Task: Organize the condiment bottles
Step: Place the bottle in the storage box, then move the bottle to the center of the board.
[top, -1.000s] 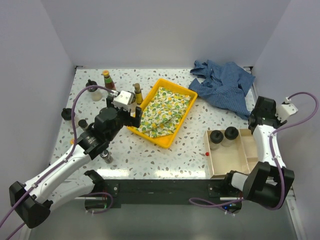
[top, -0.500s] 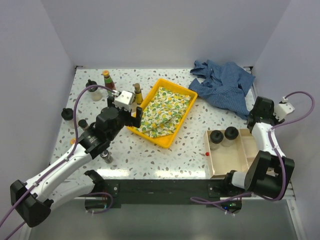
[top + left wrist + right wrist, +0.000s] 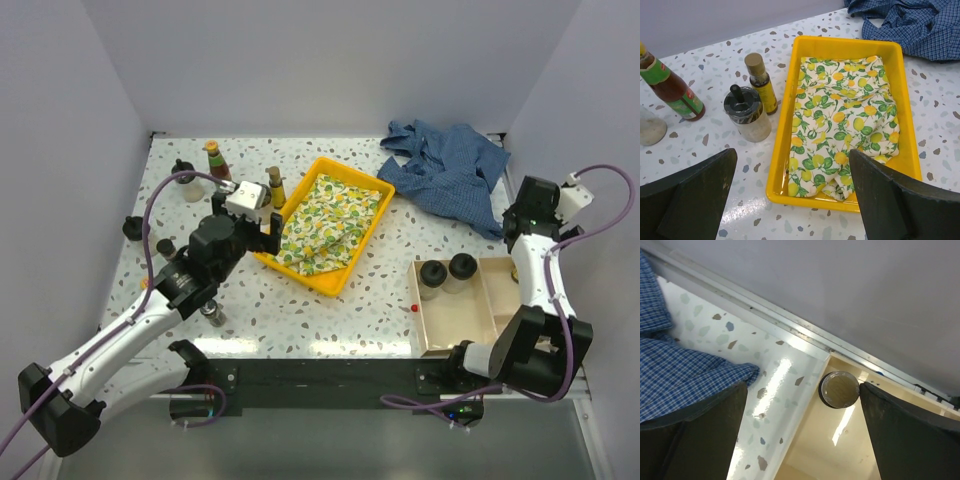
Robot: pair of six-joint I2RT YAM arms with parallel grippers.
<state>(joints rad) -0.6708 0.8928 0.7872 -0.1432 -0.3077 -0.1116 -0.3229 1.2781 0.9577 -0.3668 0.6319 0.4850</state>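
In the left wrist view a slim amber bottle (image 3: 760,82), a squat clear jar with a black lid (image 3: 746,114) and a green red-labelled bottle (image 3: 670,85) stand left of the yellow tray (image 3: 775,150). My left gripper (image 3: 792,155) hovers open above that tray's near left edge, holding nothing. Two black-lidded jars (image 3: 432,277) (image 3: 461,267) stand in the beige tray (image 3: 450,325). My right gripper (image 3: 802,390) is open over the beige tray's far corner, where a tan-capped bottle stands free beside the right finger (image 3: 910,435). The right arm hides this bottle in the top view.
A lemon-print cloth (image 3: 845,115) fills the yellow tray. A blue checked shirt (image 3: 445,170) lies at the back right. More black-lidded jars (image 3: 165,245) (image 3: 132,227) and a clear jar (image 3: 185,182) stand at the far left; one bottle (image 3: 211,315) stands under the left arm. A small red thing (image 3: 413,308) lies beside the beige tray.
The right gripper has gone from shut to open, and the right arm has shifted slightly toward the wall. The left arm has not moved.
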